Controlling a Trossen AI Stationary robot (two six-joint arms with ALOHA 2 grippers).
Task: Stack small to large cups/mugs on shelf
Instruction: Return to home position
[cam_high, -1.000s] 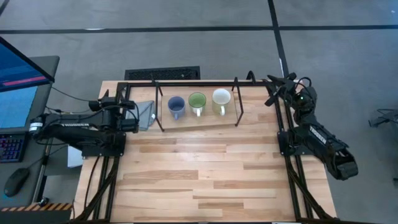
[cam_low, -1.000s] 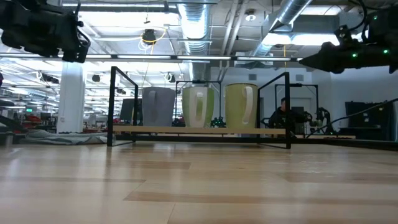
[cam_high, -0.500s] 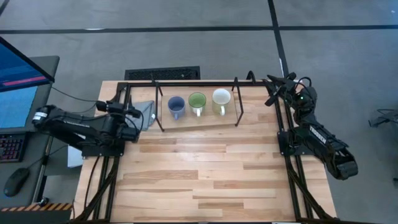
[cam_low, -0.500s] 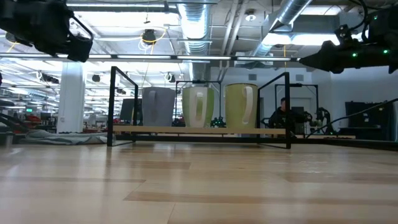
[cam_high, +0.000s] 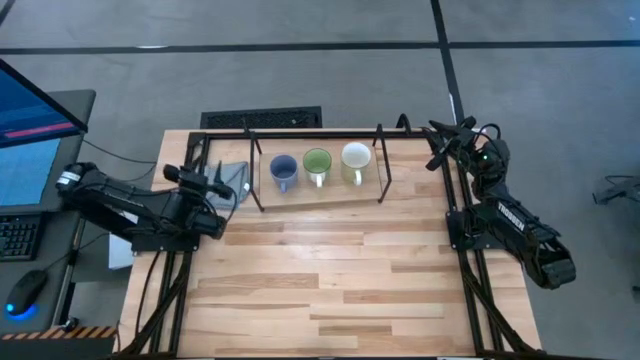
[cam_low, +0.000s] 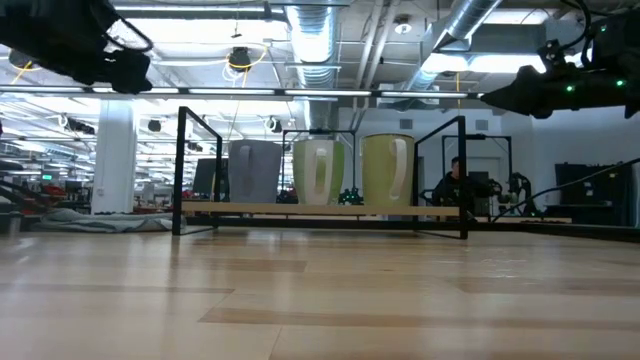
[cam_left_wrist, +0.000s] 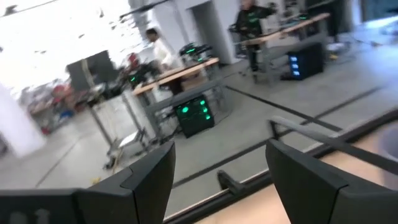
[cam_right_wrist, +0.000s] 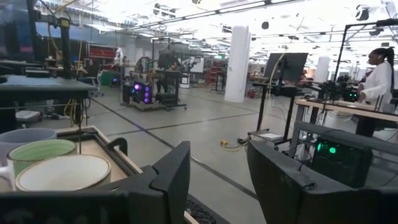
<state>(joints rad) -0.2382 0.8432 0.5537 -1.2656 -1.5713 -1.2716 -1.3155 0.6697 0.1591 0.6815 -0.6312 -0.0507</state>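
Standing in 9-to-3 row on shelf (cam_high: 320, 194), mugs (cam_high: 317, 163) are seen at 3 o'clock of nearer left gripper (cam_high: 227, 188), fingers apart, empty; right gripper (cam_high: 434, 146) likewise apart.

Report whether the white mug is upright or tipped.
Upright. From above the white mug shows its round open mouth; the low view has it standing straight on the shelf.

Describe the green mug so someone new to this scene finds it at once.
At the back edge of the wooden table stands a low black-framed shelf holding three mugs in a row. The green mug is the middle one, between the blue-grey mug and the white mug; only it is green inside.
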